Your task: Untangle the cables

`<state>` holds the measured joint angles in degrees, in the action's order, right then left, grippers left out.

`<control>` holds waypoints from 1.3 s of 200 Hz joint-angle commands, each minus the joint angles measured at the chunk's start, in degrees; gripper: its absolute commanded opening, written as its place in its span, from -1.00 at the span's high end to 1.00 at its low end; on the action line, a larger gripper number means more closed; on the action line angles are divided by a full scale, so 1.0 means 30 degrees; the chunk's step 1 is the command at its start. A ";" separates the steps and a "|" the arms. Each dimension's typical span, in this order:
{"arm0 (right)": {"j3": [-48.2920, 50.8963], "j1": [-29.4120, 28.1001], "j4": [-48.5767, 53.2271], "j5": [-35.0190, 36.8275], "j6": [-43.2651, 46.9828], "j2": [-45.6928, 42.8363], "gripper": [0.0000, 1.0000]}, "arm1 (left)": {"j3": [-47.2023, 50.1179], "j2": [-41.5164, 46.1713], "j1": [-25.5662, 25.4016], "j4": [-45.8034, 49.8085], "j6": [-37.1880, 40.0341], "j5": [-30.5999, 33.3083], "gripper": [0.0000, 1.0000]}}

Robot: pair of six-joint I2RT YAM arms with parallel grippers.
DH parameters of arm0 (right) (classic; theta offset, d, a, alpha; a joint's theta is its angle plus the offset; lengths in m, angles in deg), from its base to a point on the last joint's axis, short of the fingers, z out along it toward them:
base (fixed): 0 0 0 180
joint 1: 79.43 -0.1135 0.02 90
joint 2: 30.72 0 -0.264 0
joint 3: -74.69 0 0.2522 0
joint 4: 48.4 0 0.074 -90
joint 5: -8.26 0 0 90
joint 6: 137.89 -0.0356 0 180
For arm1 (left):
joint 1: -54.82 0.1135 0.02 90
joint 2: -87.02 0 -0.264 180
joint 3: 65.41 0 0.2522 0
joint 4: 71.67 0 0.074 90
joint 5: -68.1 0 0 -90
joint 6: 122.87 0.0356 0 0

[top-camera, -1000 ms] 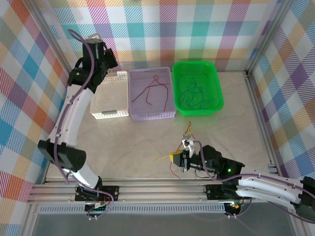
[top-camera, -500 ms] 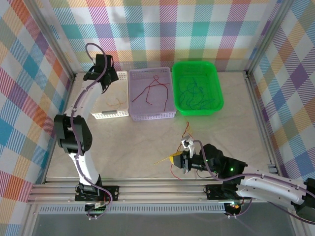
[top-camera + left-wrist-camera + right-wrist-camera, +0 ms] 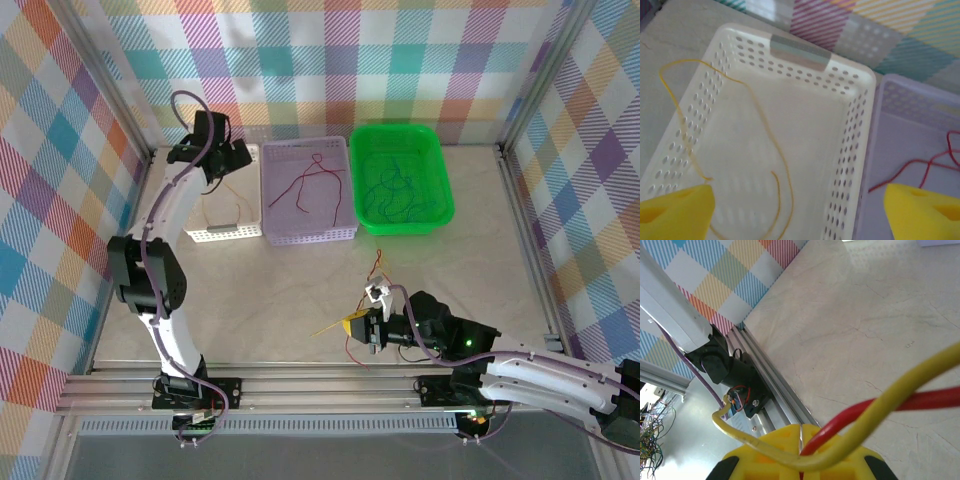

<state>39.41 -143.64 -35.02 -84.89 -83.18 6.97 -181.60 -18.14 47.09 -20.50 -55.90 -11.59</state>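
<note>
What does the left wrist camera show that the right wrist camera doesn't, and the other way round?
Left wrist view: the open left gripper above a white basket, where a yellow wire lies and loops over one wall, beside a lilac basket with a red wire. Right wrist view: the right gripper shut on a red-and-yellow wire pair, plus a frame rail and an arm base. Both: yellow fingers, the table, the checked wall.

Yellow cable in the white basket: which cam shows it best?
Left wrist: the yellow cable loops across the white basket, one part draped over its wall. Top external: just a faint strand. Right wrist looks at another part of the table.
</note>
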 commanded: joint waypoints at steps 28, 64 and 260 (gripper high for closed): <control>-0.0851 -0.0103 -0.1232 -0.0693 -0.0305 0.0231 1.00 | 0.2054 0.5561 -0.0903 0.1505 -0.2508 -0.4029 -1.00; -0.0939 -0.0102 -0.1639 -0.1062 -0.0525 0.0488 1.00 | 0.4892 0.8339 -0.2660 0.2174 -0.3374 -0.4157 -1.00; -0.2040 -0.0104 -0.2060 -0.1860 -0.1893 0.1857 1.00 | 2.4096 2.1793 -1.8296 -1.3434 -0.8246 -0.5779 -0.83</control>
<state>35.84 -143.64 -39.31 -89.18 -87.96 12.50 -110.26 49.18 -5.08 -57.33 -82.58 -30.57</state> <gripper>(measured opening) 0.047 0.934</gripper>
